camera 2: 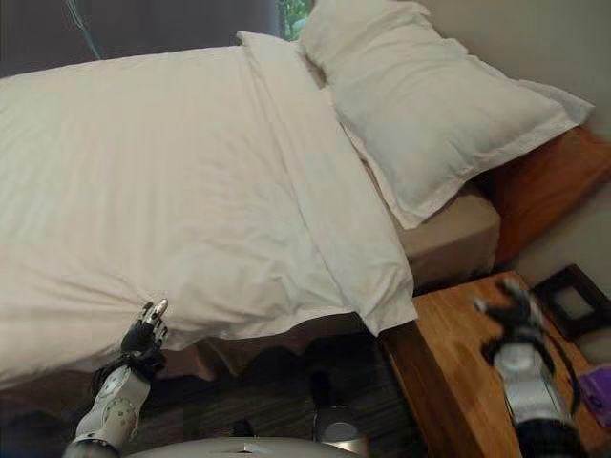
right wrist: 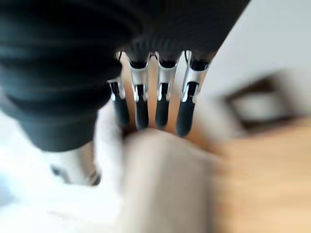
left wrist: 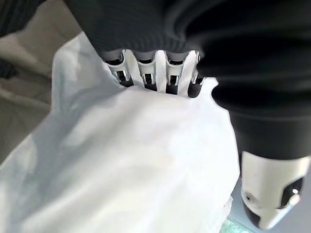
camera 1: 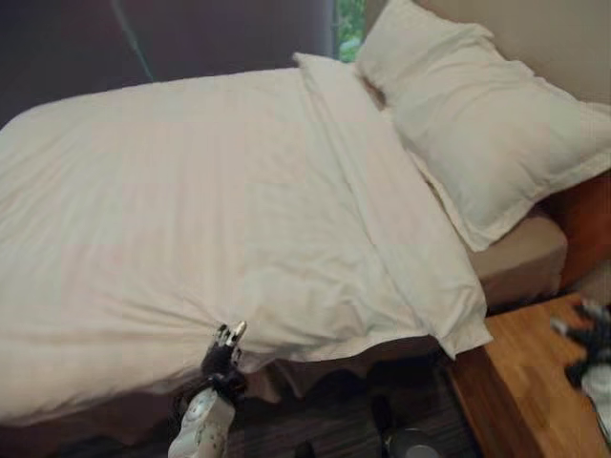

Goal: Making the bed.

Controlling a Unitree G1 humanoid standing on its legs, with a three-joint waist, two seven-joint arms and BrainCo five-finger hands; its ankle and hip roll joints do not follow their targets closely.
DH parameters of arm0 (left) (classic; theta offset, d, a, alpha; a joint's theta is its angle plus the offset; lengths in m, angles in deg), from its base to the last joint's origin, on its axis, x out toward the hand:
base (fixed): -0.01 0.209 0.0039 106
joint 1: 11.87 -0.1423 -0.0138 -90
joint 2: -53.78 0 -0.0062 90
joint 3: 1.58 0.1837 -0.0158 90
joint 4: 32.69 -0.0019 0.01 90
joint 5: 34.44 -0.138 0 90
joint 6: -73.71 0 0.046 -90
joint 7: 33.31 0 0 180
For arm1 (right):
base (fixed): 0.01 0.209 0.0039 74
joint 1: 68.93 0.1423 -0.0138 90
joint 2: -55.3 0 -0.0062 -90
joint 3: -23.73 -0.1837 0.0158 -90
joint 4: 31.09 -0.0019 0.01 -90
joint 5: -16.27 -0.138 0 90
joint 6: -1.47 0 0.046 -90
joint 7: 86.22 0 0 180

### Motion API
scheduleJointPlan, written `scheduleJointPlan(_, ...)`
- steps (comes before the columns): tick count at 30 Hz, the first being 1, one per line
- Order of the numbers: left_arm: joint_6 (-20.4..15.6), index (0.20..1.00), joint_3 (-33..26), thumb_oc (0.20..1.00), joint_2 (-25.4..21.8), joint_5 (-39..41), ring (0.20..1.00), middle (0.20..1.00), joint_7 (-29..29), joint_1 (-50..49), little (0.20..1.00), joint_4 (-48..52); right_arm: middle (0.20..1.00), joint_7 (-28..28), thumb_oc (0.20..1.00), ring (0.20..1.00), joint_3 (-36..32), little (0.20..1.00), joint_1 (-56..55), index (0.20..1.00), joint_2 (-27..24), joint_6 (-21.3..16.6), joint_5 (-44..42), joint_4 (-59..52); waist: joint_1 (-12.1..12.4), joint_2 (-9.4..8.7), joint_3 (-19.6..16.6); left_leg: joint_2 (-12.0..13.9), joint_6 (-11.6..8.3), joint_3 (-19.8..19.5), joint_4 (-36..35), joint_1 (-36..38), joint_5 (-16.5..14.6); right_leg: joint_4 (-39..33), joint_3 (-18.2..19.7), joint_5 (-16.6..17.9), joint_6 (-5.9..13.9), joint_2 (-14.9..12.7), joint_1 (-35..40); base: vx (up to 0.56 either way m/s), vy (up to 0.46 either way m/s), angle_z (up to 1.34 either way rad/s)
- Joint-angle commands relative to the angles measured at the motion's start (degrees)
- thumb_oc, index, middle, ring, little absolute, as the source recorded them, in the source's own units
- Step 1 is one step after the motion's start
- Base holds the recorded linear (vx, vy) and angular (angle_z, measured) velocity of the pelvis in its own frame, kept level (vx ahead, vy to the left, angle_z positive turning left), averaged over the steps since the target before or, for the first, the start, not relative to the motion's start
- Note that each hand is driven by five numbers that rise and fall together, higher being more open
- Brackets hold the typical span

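Observation:
A white duvet (camera 1: 210, 210) lies spread over the bed, with its top edge folded back near two white pillows (camera 1: 477, 124) at the head. My left hand (camera 1: 224, 351) is at the duvet's near edge, which hangs over the bedside. Seen from the left wrist, its fingers (left wrist: 146, 73) are open against the white cloth (left wrist: 146, 160). My right hand (camera 2: 514, 307) hovers over the wooden nightstand (camera 2: 449, 372), apart from the bed. Its fingers (right wrist: 163, 99) hang straight and hold nothing.
A beige mattress side (camera 2: 458, 239) shows below the pillows, next to the wooden headboard (camera 2: 544, 181). On the nightstand lie a dark frame (camera 2: 573, 296) and a purple item (camera 2: 597, 396). Part of my own body shows over the dark floor. A dark curtain (camera 1: 191, 38) hangs behind the bed.

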Motion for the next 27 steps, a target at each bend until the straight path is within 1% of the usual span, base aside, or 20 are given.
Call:
scheduleJointPlan(1, -1.8, 1.000, 3.2, 1.000, 1.7, -1.2, 1.000, 1.000, 1.0, 4.3, 1.000, 1.3, 0.200, 4.3, 0.200, 0.200, -1.4, 0.200, 6.7, 0.200, 5.2, -8.8, -14.0, 0.7, -0.2, 0.19, 0.8, 1.6, -1.25, -0.6, 0.7, -1.3, -3.1, 2.5, -0.4, -4.8, -2.04, -2.4, 4.6, 0.00, 0.000, 0.00)
scheduleJointPlan(2, -1.7, 1.000, 3.5, 1.000, 1.8, -0.9, 1.000, 1.000, 1.0, 4.3, 1.000, 1.4, 0.200, 3.6, 0.200, 0.200, -1.4, 0.200, 8.1, 0.200, 7.7, -11.0, -19.2, -1.0, 0.0, 0.37, 0.7, 1.6, -1.26, -0.7, 0.7, -1.3, -3.1, 2.5, -0.4, -4.7, -2.09, -2.4, 4.6, 0.02, -0.020, -0.07)
scheduleJointPlan(4, -1.3, 1.000, 4.0, 1.000, 1.9, 0.3, 1.000, 1.000, 1.2, 3.9, 1.000, 1.7, 0.200, 0.3, 0.200, 0.200, -0.3, 0.200, 11.0, 0.200, 13.4, -15.8, -31.3, -5.1, 0.5, 0.71, 0.6, 1.6, -1.35, -0.9, 0.7, -1.4, -2.9, 2.4, -0.5, -5.0, -2.19, -2.4, 4.7, 0.02, -0.019, -0.16)
scheduleJointPlan(5, -1.0, 1.000, 4.5, 1.000, 1.9, 0.7, 1.000, 1.000, 1.4, 3.8, 1.000, 1.6, 0.200, -0.8, 0.200, 0.200, 0.7, 0.200, 12.8, 0.200, 15.9, -18.1, -36.5, -5.4, 0.7, 0.81, 0.5, 1.7, -1.43, -1.1, 0.7, -1.4, -2.9, 2.4, -0.6, -5.2, -2.24, -2.4, 4.9, 0.04, -0.014, -0.11)
scheduleJointPlan(8, -0.4, 1.000, 5.9, 1.000, 2.5, 1.9, 1.000, 1.000, 2.2, 2.6, 1.000, 1.2, 0.200, -4.0, 0.200, 0.200, 3.4, 0.200, 16.5, 0.200, 21.1, -21.5, -48.2, -5.8, 1.6, 1.47, 0.3, 1.8, -1.71, -1.6, 0.7, -1.3, -2.5, 2.3, -0.6, -5.7, -2.30, -2.5, 5.2, 0.05, -0.010, 0.07)
scheduleJointPlan(9, -0.4, 1.000, 5.8, 1.000, 2.4, 1.9, 1.000, 1.000, 2.2, 2.6, 1.000, 1.2, 0.200, -4.2, 0.200, 0.200, 3.4, 0.200, 16.6, 0.200, 21.1, -21.7, -48.5, -5.6, 1.6, 1.43, 0.4, 1.8, -1.72, -1.6, 0.7, -1.3, -2.5, 2.3, -0.6, -5.7, -2.30, -2.5, 5.2, 0.06, -0.022, 0.01)
scheduleJointPlan(10, 0.1, 1.000, 6.4, 1.000, 2.7, 2.6, 1.000, 1.000, 2.8, 2.2, 1.000, 0.3, 0.200, -5.8, 0.200, 0.200, 4.8, 0.200, 18.8, 0.200, 24.0, -22.0, -53.8, -5.8, 2.3, 2.04, 0.4, 1.9, -1.89, -2.0, 0.7, -1.4, -2.2, 2.2, -0.7, -6.0, -2.37, -2.5, 5.4, 0.05, -0.024, -0.01)
scheduleJointPlan(12, 0.1, 1.000, 7.0, 1.000, 2.6, 3.5, 1.000, 1.000, 3.4, 1.8, 1.000, -0.3, 0.200, -6.7, 0.200, 0.200, 6.1, 0.200, 21.1, 0.200, 25.8, -22.8, -57.3, -4.5, 3.1, 2.46, 0.6, 2.0, -2.06, -2.3, 0.7, -1.5, -2.0, 2.0, -1.2, -6.1, -2.44, -2.6, 5.5, 0.05, -0.029, 0.05)
scheduleJointPlan(13, 0.1, 1.000, 7.0, 1.000, 2.6, 3.5, 1.000, 1.000, 3.4, 1.8, 1.000, -0.3, 0.200, -6.8, 0.200, 0.200, 6.1, 0.200, 21.1, 0.200, 25.8, -22.8, -57.4, -4.4, 3.0, 2.44, 0.6, 2.0, -2.07, -2.3, 0.7, -1.5, -2.0, 2.0, -1.2, -6.1, -2.45, -2.6, 5.5, 0.01, -0.046, 0.10)
scheduleJointPlan(14, -0.1, 1.000, 7.7, 1.000, 2.6, 3.9, 1.000, 1.000, 3.9, 1.7, 1.000, -1.1, 0.200, -7.4, 0.200, 0.200, 7.8, 0.200, 24.2, 0.200, 26.8, -23.7, -59.3, -2.0, 4.0, 2.98, 1.2, 2.0, -2.32, -2.7, 0.7, -2.0, -1.5, 1.9, -1.7, -6.1, -2.48, -2.6, 5.3, -0.03, -0.041, 0.15)
scheduleJointPlan(16, -0.5, 1.000, 8.5, 1.000, 2.5, 4.2, 1.000, 1.000, 4.1, 2.2, 1.000, -2.1, 0.200, -7.0, 0.200, 0.200, 8.9, 0.200, 27.0, 0.200, 27.2, -23.8, -59.8, 0.9, 4.9, 3.61, 2.2, 1.9, -2.53, -3.0, 0.7, -3.1, -1.0, 1.8, -2.1, -5.9, -2.53, -2.7, 4.7, -0.09, -0.053, 0.16)
scheduleJointPlan(17, -0.9, 1.000, 9.0, 1.000, 2.4, 4.6, 1.000, 1.000, 4.0, 3.3, 1.000, -3.0, 0.200, -6.7, 0.200, 0.200, 9.2, 0.200, 29.4, 0.200, 27.1, -23.9, -60.4, 3.7, 5.4, 4.16, 3.3, 1.7, -2.62, -3.4, 0.7, -4.2, -0.5, 1.9, -2.4, -5.7, -2.54, -2.6, 3.8, -0.17, -0.054, 0.18)
scheduleJointPlan(18, -1.5, 1.000, 9.4, 1.000, 2.0, 4.9, 1.000, 1.000, 4.3, 4.1, 1.000, -4.1, 0.200, -6.2, 0.200, 0.200, 9.1, 0.200, 32.4, 0.200, 26.0, -23.1, -60.5, 8.3, 5.9, 4.98, 4.2, 1.6, -2.74, -3.6, 0.7, -5.8, 0.0, 1.9, -2.6, -5.3, -2.56, -2.7, 2.5, -0.20, -0.060, 0.29)
scheduleJointPlan(19, -2.2, 1.000, 9.5, 1.000, 1.5, 5.3, 1.000, 1.000, 4.6, 5.3, 1.000, -5.5, 0.200, -5.9, 0.200, 0.200, 8.9, 0.200, 34.9, 0.200, 24.7, -22.4, -60.5, 13.5, 6.6, 6.16, 5.5, 1.3, -2.86, -3.6, 0.7, -7.3, 0.8, 1.8, -2.8, -4.8, -2.48, -2.8, 1.2, -0.14, -0.034, 0.29)
scheduleJointPlan(20, -2.2, 1.000, 9.5, 1.000, 1.6, 5.4, 1.000, 1.000, 4.7, 5.4, 1.000, -5.6, 0.200, -6.1, 0.200, 0.200, 8.8, 0.200, 35.2, 0.200, 24.5, -22.4, -60.6, 13.8, 6.6, 6.22, 5.6, 1.3, -2.86, -3.6, 0.7, -7.5, 0.8, 1.8, -2.8, -4.8, -2.49, -2.7, 1.1, -0.09, -0.020, 0.18)
scheduleJointPlan(23, -2.7, 1.000, 9.0, 1.000, 0.8, 5.4, 1.000, 1.000, 4.9, 6.1, 1.000, -7.3, 0.200, -6.3, 0.200, 0.200, 7.8, 0.200, 36.2, 0.200, 23.0, -21.0, -60.9, 20.2, 6.8, 8.41, 6.9, 0.9, -3.05, -3.5, 0.7, -9.5, 1.7, 1.4, -2.9, -4.3, -2.14, -2.9, -0.8, -0.05, -0.003, 0.06)
scheduleJointPlan(25, -2.7, 1.000, 8.4, 1.000, 1.0, 5.8, 1.000, 1.000, 5.3, 6.5, 1.000, -9.1, 0.200, -6.6, 0.200, 0.200, 6.6, 0.200, 35.5, 0.200, 22.9, -20.3, -61.0, 23.5, 6.6, 10.17, 7.9, 0.8, -3.23, -2.8, 0.7, -11.2, 2.2, 1.1, -2.8, -4.1, -1.77, -2.9, -2.4, -0.07, 0.035, -0.02)
scheduleJointPlan(27, -2.5, 1.000, 7.7, 1.000, 1.1, 6.0, 1.000, 1.000, 5.6, 6.8, 1.000, -10.9, 0.200, -6.9, 0.200, 0.200, 5.5, 0.200, 33.8, 0.200, 23.7, -19.9, -61.3, 25.7, 6.0, 11.29, 8.4, 0.9, -3.31, -2.2, 0.7, -12.2, 2.4, 1.1, -2.7, -4.1, -1.52, -2.9, -3.6, -0.04, 0.037, -0.02)
